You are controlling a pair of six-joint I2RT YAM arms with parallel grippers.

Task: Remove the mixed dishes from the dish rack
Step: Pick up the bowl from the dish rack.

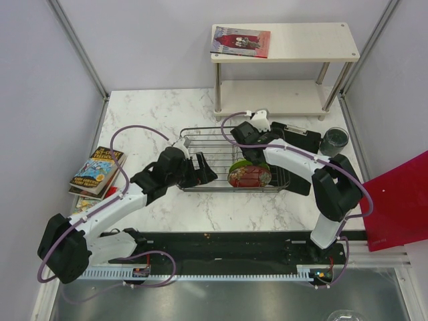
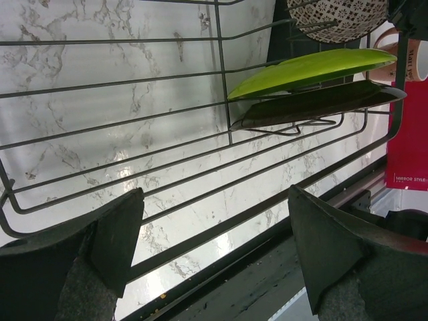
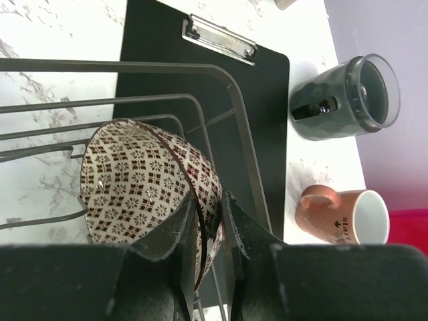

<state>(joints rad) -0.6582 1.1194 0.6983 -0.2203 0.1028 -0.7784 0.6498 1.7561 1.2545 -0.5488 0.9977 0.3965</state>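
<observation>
Seen from above, the dish rack holds a lime-green plate and a red patterned dish on edge, but the right arm hides its own claw. The right wrist view shows the right gripper pinched on the rim of the patterned small bowl at the rack's end. A black clipboard, a dark green cup and a pink cup lie beyond it. The left gripper is spread wide over the rack wires, holding nothing.
</observation>
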